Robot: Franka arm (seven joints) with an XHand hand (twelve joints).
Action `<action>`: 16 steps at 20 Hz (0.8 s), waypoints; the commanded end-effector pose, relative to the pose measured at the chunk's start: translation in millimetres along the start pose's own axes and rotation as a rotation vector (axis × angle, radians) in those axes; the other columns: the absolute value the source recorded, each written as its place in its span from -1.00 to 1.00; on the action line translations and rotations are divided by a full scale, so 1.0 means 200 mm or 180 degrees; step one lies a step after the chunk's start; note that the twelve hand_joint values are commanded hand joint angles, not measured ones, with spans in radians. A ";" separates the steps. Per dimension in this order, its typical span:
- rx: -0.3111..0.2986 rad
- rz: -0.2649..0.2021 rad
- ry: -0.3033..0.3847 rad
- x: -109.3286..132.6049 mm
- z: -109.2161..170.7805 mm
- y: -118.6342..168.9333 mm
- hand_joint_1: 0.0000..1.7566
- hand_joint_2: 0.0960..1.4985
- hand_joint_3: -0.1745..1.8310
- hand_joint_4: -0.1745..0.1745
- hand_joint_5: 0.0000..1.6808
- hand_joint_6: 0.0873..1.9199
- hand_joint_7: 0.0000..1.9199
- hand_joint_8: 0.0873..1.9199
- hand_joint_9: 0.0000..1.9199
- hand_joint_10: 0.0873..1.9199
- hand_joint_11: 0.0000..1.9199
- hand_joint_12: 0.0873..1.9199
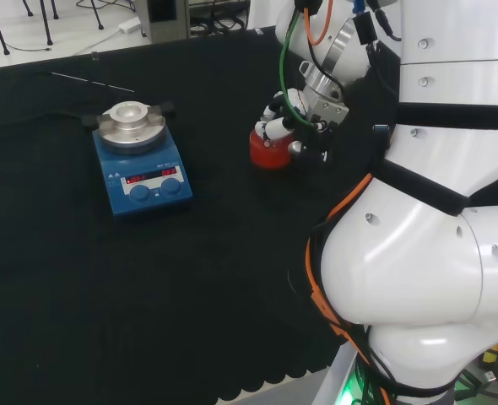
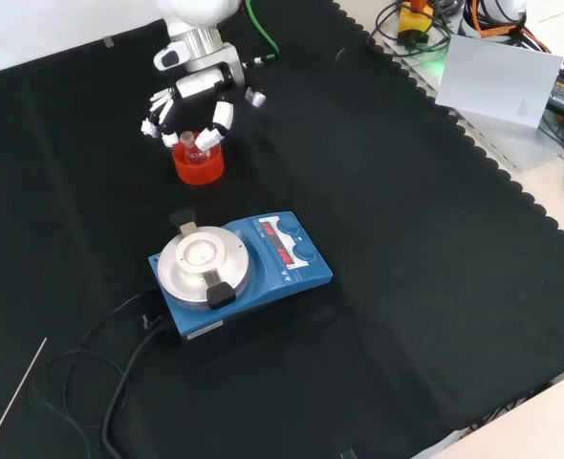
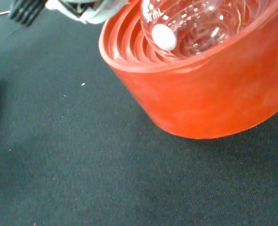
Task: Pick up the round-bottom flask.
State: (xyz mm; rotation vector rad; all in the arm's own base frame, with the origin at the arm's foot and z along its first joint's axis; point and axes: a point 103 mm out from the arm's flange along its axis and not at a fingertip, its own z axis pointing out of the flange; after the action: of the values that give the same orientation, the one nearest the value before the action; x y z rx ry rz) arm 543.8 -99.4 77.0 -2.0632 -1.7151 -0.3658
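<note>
Now I see hand [image 2: 194, 110] over flask [image 3: 195, 23] in red stand [image 2: 198, 164], fingers curled around its neck.

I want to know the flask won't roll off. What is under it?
The clear flask sits in a red ribbed ring stand on the black cloth. The ring's wall hides the flask's bottom. The hand is above it.

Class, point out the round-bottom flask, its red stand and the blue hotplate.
round-bottom flask [image 3: 195, 23], wrist view, on its glass bulb.
red stand [image 3: 214, 99], wrist view, on its outer wall.
blue hotplate [image 2: 301, 273], front view, on its blue casing.
</note>
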 end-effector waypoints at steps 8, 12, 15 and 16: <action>0.0029 -0.0089 -0.0030 -0.01 0.03 0.00 0.02 -0.14 -0.06 -0.12 -0.05 -0.08 -0.76 -0.48 -0.56 -0.44 -0.92 0.39; -0.0031 -0.0032 -0.0136 0.00 0.04 0.00 0.03 -0.12 -0.07 -0.12 -0.03 -0.07 -0.75 -0.47 -0.54 -0.43 -0.90 0.39; -0.0114 -0.0031 -0.0116 0.01 0.01 0.00 0.11 0.23 -0.47 0.81 0.07 0.11 -0.74 -0.46 -0.53 -0.43 -0.88 0.39; -0.0183 -0.0033 -0.0114 0.01 0.01 0.00 0.13 0.27 -0.53 0.87 0.09 0.11 -0.72 -0.46 -0.51 -0.44 -0.87 0.38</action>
State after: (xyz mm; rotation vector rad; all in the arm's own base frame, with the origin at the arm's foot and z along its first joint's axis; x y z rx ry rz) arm 543.7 -95.0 71.5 -2.0706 -1.7553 -0.3482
